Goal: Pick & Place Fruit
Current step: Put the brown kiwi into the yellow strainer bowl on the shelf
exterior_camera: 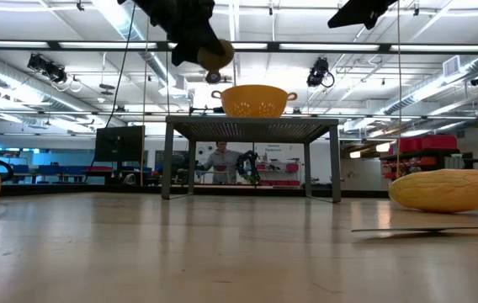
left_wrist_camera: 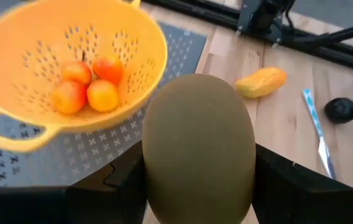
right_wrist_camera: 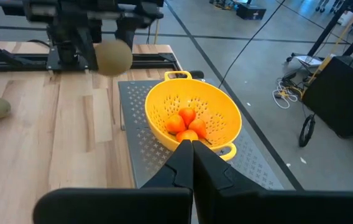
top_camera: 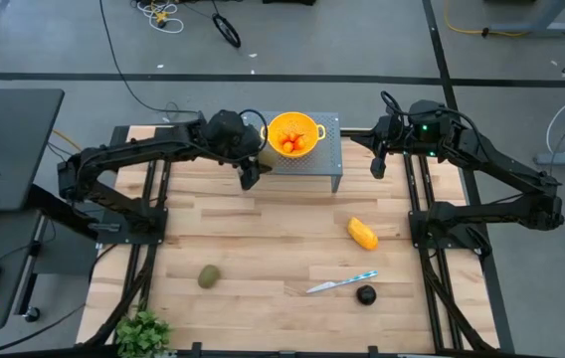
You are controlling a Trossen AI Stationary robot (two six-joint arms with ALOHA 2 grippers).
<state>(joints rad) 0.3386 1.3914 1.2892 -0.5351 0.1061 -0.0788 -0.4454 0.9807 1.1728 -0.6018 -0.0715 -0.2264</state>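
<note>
- The left gripper (top_camera: pixel 252 171) is hanging in the air just beside the yellow bowl (top_camera: pixel 312 129), on the side toward the left arm, with its fingers clamped on an olive-brown oval fruit (left_wrist_camera: pixel 198 146).
- In the low view that held fruit (exterior_camera: pixel 215 55) is sitting higher than the bowl's rim (exterior_camera: pixel 254 88) and off to one side of it, not over the opening.
- The bowl is standing on a small grey perforated stand (top_camera: pixel 334 159) at the far edge of the table (top_camera: pixel 263 239), and tiny orange-red fruits (left_wrist_camera: pixel 86 87) are lying inside it.
- The deciding relation: the bowl mouth is lying sideways from the held fruit, toward the right arm, and a little lower; a short move across looks called for before any release.
- The oval's long axis is running along the fingers, as the left wrist view is showing it.
- The right gripper (right_wrist_camera: pixel 192 146) is waiting in the air by the right edge of the stand, fingers pressed together and holding nothing.
- Fruit lying on the table: a second olive-brown oval (top_camera: pixel 209 276) near the front left, a yellow-orange oblong (top_camera: pixel 362 234) right of centre, a dark round one (top_camera: pixel 365 294) front right.
- A knife (top_camera: pixel 342 283) is lying just beside the dark round fruit, apart from it.
- The left arm looks nearer the second oval; the right arm nearer the oblong and the dark one.
</note>
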